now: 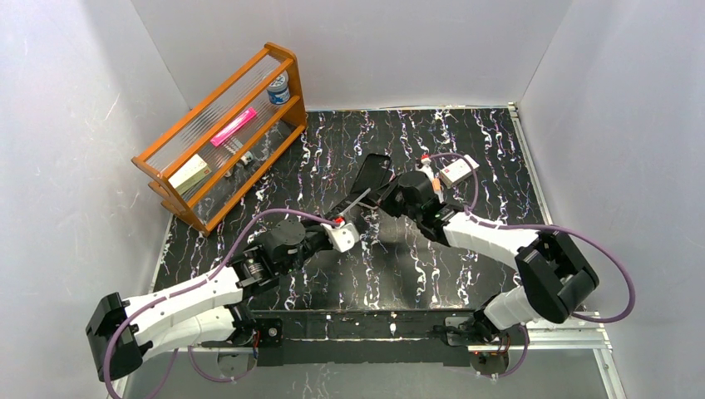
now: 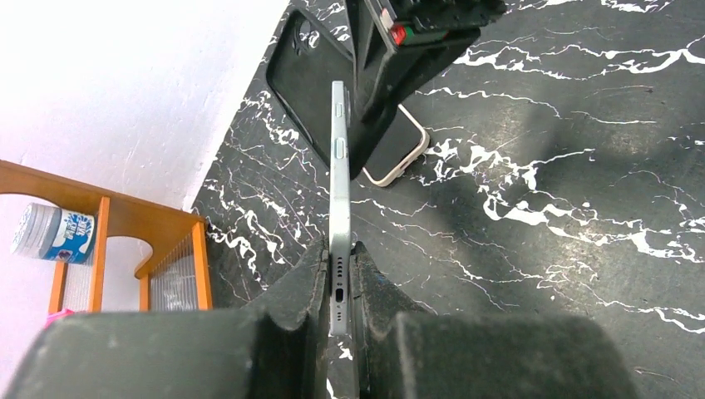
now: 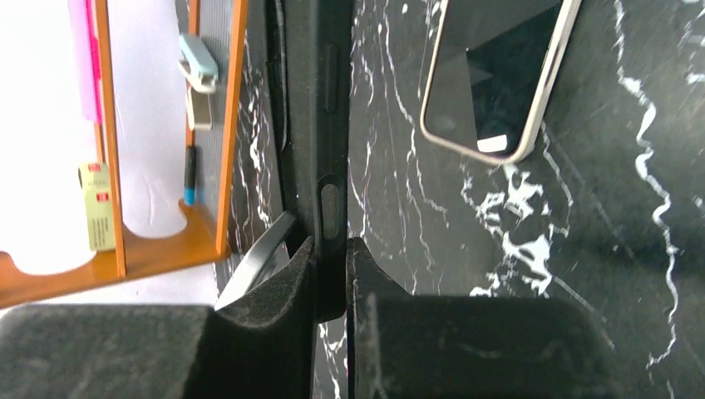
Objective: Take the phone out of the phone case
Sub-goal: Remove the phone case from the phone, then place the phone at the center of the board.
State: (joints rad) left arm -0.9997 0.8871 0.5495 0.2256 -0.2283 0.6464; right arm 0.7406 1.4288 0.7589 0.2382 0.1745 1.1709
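A slim silver phone stands on edge above the table, with my left gripper shut on its bottom end, where the port is. In the top view the phone shows as a thin line rising from my left gripper. My right gripper is shut on one side wall of the black phone case. The empty case hangs open-faced right behind the phone's far end. Whether the two touch is unclear. Part of the phone shows beside the case's lower left. In the top view, my right gripper meets the case.
A second phone in a beige case lies flat on the black marble table under the right arm. A wooden shelf stands at the back left with a tin, a pink item and small things. White walls surround the table.
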